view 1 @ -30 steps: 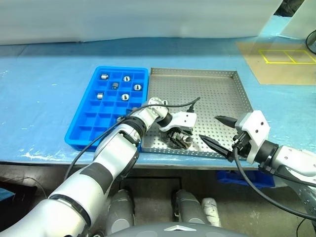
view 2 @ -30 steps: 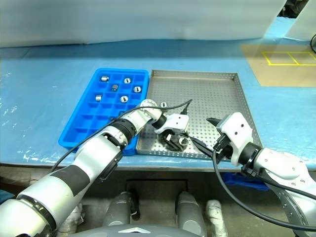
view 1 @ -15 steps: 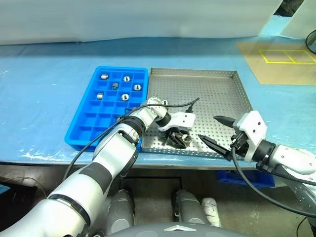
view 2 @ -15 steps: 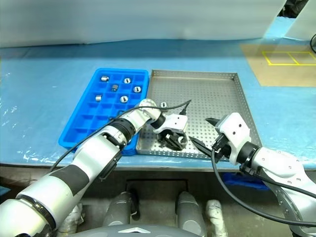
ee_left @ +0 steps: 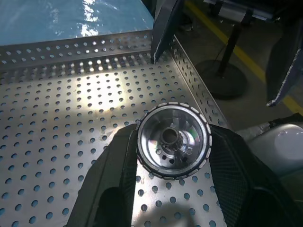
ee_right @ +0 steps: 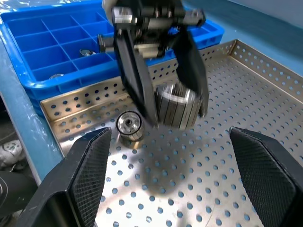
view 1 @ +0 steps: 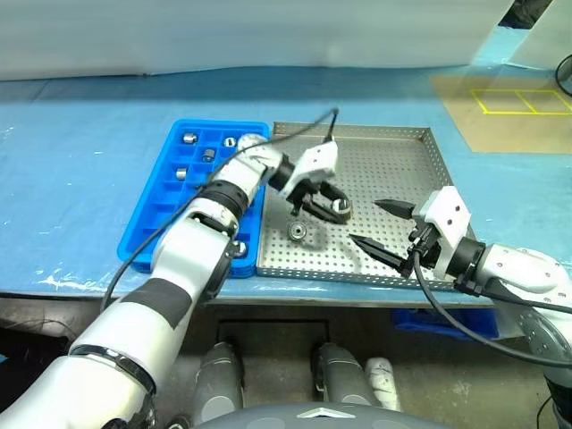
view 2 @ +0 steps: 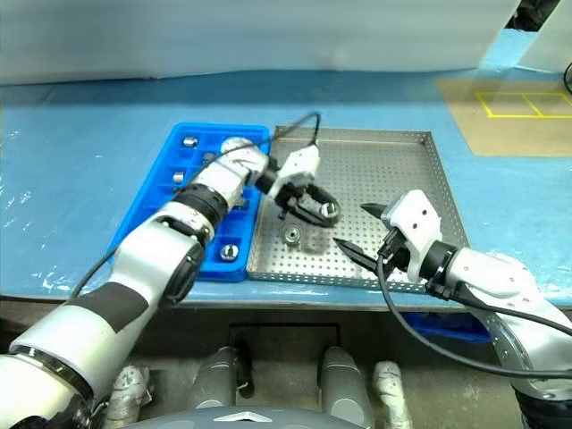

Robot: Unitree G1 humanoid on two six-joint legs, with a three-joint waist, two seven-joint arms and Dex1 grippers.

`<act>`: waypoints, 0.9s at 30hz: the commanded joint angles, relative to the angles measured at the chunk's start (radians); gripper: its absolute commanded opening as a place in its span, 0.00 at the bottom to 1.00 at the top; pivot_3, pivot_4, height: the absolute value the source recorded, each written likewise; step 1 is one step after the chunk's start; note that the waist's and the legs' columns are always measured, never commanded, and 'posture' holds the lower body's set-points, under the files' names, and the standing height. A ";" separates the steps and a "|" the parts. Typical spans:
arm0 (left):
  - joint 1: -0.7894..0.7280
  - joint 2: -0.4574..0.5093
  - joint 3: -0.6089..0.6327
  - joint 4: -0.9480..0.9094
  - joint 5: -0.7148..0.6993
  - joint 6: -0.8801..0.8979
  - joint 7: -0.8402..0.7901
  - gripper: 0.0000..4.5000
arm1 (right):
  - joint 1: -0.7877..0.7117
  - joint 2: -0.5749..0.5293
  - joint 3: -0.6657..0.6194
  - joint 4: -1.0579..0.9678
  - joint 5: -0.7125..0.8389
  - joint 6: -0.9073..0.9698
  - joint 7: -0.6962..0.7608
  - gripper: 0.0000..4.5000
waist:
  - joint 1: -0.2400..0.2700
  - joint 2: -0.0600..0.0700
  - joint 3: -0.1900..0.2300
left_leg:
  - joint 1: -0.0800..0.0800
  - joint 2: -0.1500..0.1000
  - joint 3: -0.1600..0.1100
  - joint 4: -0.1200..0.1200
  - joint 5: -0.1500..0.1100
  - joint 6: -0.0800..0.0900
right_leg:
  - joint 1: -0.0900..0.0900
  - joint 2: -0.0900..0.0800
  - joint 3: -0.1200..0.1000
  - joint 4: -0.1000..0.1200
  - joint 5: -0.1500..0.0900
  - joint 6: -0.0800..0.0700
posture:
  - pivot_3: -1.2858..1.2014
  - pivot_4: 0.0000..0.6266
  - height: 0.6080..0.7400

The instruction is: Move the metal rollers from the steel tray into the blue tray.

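the blue-covered table (view 1: 80, 134) carries both trays side by side. the steel tray (view 1: 393, 170) sits to the robot's right, its perforated floor mostly bare, and the blue tray (view 1: 156, 228) lies just beside it on the left, their long edges close together. the left arm reaches across the blue tray and over the steel tray's left half. the left gripper (view 1: 323, 205) hangs above the perforated floor with its two black fingers pinching a metal roller (ee_left: 173, 140) from both sides; the left wrist view shows the roller end-on, hollow centre visible, clear of the floor beneath it. the right gripper (view 1: 382, 225) hovers over the near right part of the steel tray, its fingers spread wide and holding nothing, tips pointing toward the left gripper. a second roller (view 1: 297, 231) lies on the steel tray floor near the front left corner, just below the held one. several rollers in the blue tray (view 1: 189, 138) occupy separate compartments toward the far end, and another roller (view 2: 229, 253) sits in a near compartment by the steel tray.
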 commanded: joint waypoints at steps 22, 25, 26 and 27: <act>0.274 0.591 0.083 -0.251 -0.016 0.109 0.190 0.41 | -0.455 0.159 0.324 0.448 -0.150 -0.248 0.320 0.91 | 0.116 0.002 0.002 | -0.002 0.002 0.000 -0.004 0.003 -0.005 | -0.004 0.000 -0.003 0.004 0.000 -0.001 | 0.52 0.24 1.00; 0.287 0.601 0.081 -0.223 -0.015 0.115 0.215 0.41 | -0.481 0.183 0.330 0.477 -0.163 -0.263 0.338 0.91 | 0.130 0.002 0.002 | -0.002 0.001 0.000 -0.004 0.004 -0.006 | -0.004 0.000 -0.003 0.005 0.000 -0.001 | 0.52 0.24 1.00; 0.287 0.601 0.081 -0.213 -0.014 0.116 0.224 0.41 | -0.485 0.188 0.331 0.482 -0.166 -0.266 0.342 0.91 | 0.134 0.002 0.002 | -0.002 0.001 0.000 -0.003 0.004 -0.006 | -0.003 -0.001 -0.003 0.005 0.000 -0.001 | 0.52 0.24 1.00; 0.287 0.601 0.079 -0.203 -0.012 0.114 0.233 0.41 | -0.488 0.192 0.331 0.484 -0.167 -0.268 0.346 0.91 | 0.137 0.002 0.002 | -0.002 0.001 0.000 -0.003 0.004 -0.006 | -0.004 -0.001 -0.003 0.006 0.000 0.000 | 0.52 0.24 1.00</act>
